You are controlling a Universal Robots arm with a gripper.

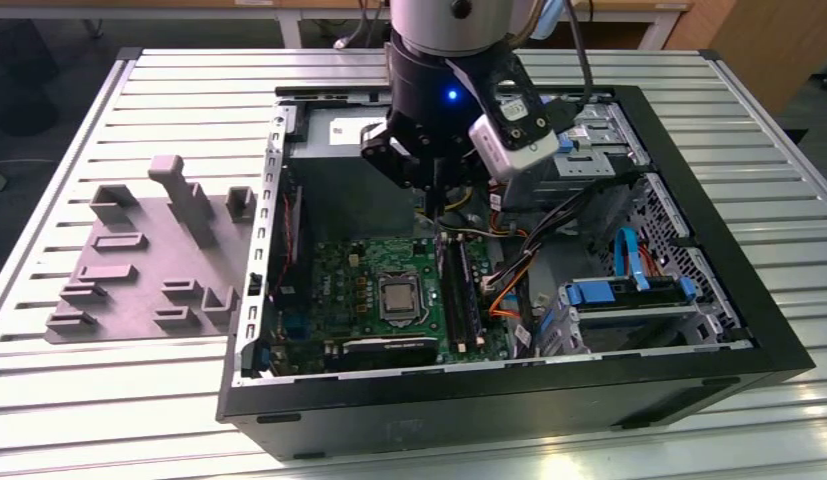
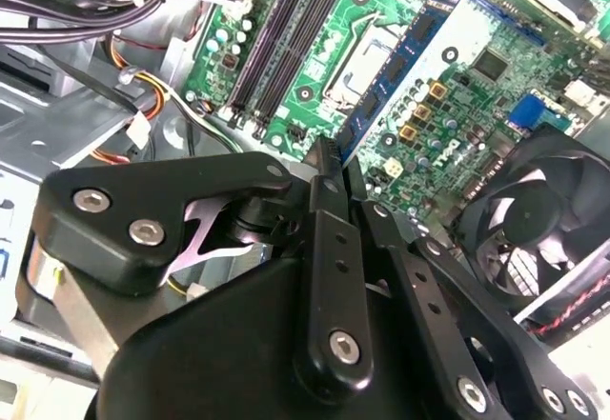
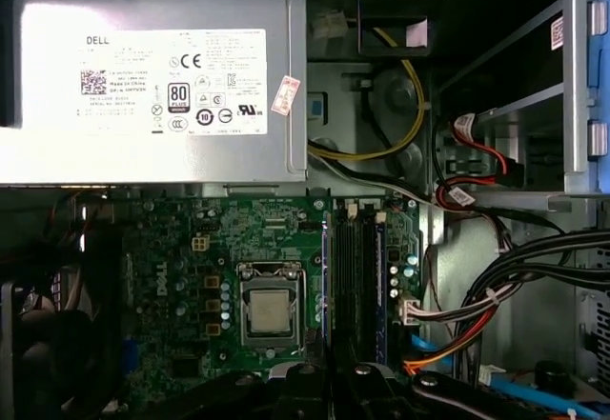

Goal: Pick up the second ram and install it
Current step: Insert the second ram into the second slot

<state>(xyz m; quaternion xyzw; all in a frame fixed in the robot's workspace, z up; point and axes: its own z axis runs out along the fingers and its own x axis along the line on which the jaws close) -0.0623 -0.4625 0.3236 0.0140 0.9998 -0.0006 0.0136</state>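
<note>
I have the gripper (image 2: 329, 153) pinched shut on the second ram (image 2: 325, 149), hovering above the motherboard's slots (image 3: 355, 277); picking up looks done, seating it remains.

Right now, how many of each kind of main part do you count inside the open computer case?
Motherboard: 1
Power supply: 1
Processor socket: 1
Cooling fan: 1
Total: 4
</note>
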